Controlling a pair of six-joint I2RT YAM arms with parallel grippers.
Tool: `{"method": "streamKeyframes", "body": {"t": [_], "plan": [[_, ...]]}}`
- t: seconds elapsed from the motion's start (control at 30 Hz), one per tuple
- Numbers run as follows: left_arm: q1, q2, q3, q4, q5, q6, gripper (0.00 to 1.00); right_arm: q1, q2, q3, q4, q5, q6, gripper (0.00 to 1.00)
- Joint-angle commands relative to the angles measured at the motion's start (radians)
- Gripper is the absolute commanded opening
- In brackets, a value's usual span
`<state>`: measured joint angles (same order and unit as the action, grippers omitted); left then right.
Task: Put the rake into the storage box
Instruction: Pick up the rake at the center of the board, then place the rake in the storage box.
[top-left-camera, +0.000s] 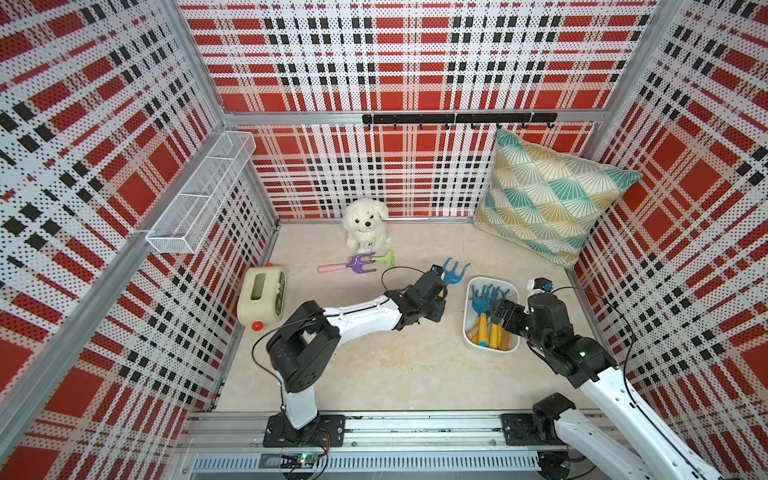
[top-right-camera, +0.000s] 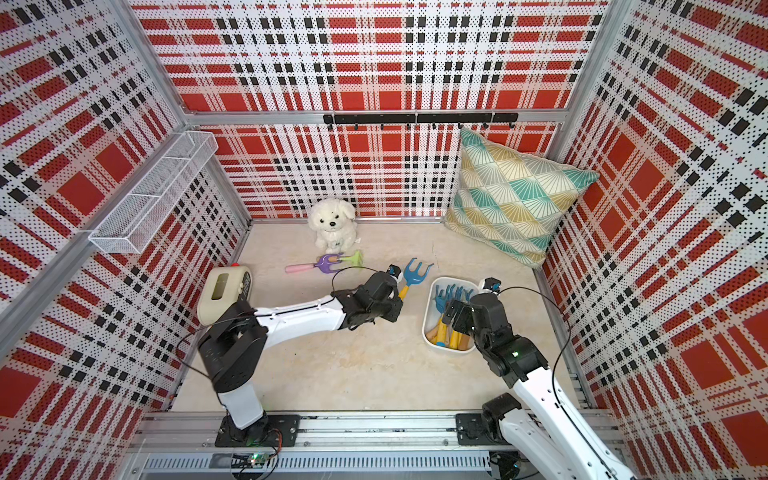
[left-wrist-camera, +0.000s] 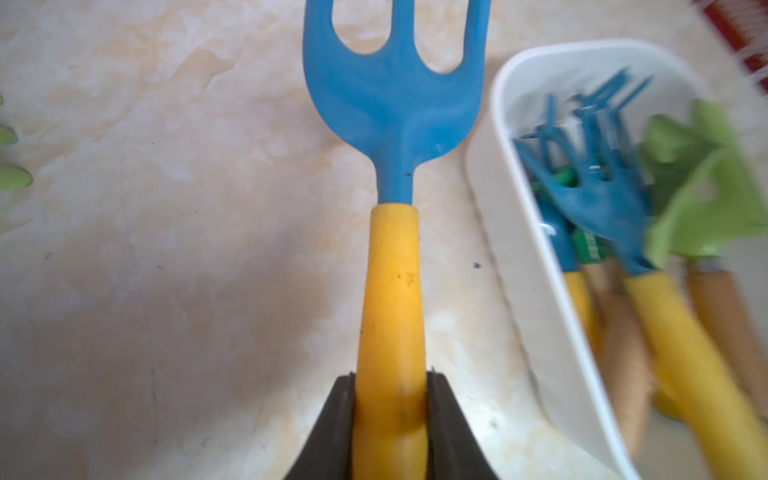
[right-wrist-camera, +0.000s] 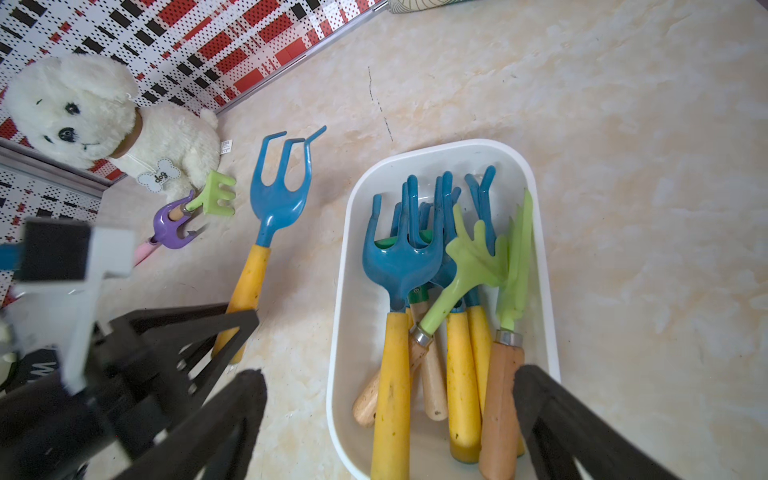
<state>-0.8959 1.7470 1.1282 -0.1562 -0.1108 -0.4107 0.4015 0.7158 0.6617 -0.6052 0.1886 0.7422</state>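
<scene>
Rake (left-wrist-camera: 392, 124), blue-headed with a yellow handle, is outside the box (right-wrist-camera: 345, 291), just beside its long wall on the left arm's side and roughly parallel to it, with its tines toward the box's far end. The left gripper (left-wrist-camera: 390, 415) is clamped tight on the lower part of the handle, both fingers (left-wrist-camera: 332, 424) pressed against the yellow. The rake is clear of the floor. Inside the box lie several other rakes (right-wrist-camera: 399, 257), blue heads on yellow handles and green heads on wooden ones. The right gripper (right-wrist-camera: 386, 374) hovers over the box's near end, jaws spread wide, holding nothing. Well beyond the box's far-left corner, two small rakes (top-left-camera: 363, 264) lie before a plush dog (top-left-camera: 365, 222).
</scene>
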Motion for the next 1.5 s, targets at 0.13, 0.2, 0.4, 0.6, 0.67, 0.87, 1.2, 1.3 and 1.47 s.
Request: {"method": "streamKeyframes", "body": {"t": [0.13,0.2,0.4,0.6,0.67,0.87,1.2,1.3,1.47], "plan": [[-0.131,-0.147,-0.179,0.334,0.040,-0.303,0.00,-0.009,-0.031,-0.011,-0.035,0.090,0.046,1.00],[-0.174,-0.130,-0.190,0.398,0.064,-0.352,0.00,-0.009,-0.040,-0.011,-0.049,0.127,0.066,1.00],[-0.256,-0.011,-0.133,0.501,0.102,-0.456,0.00,-0.009,-0.065,-0.006,-0.123,0.260,0.131,1.00],[-0.257,0.107,-0.072,0.545,0.104,-0.532,0.00,-0.009,-0.112,-0.011,-0.139,0.277,0.138,1.00],[-0.252,0.130,-0.069,0.556,0.100,-0.553,0.00,-0.009,-0.127,-0.011,-0.137,0.270,0.143,1.00],[-0.221,0.165,-0.072,0.569,0.119,-0.598,0.00,-0.009,-0.147,-0.011,-0.123,0.229,0.137,1.00],[-0.154,0.151,-0.084,0.568,0.173,-0.619,0.02,-0.009,-0.128,-0.028,-0.093,0.194,0.132,1.00],[-0.141,0.146,-0.091,0.568,0.182,-0.624,0.12,-0.009,-0.113,-0.031,-0.084,0.182,0.132,1.00],[-0.132,0.144,-0.073,0.568,0.216,-0.601,0.42,-0.009,-0.096,-0.026,-0.082,0.170,0.135,1.00]]}}
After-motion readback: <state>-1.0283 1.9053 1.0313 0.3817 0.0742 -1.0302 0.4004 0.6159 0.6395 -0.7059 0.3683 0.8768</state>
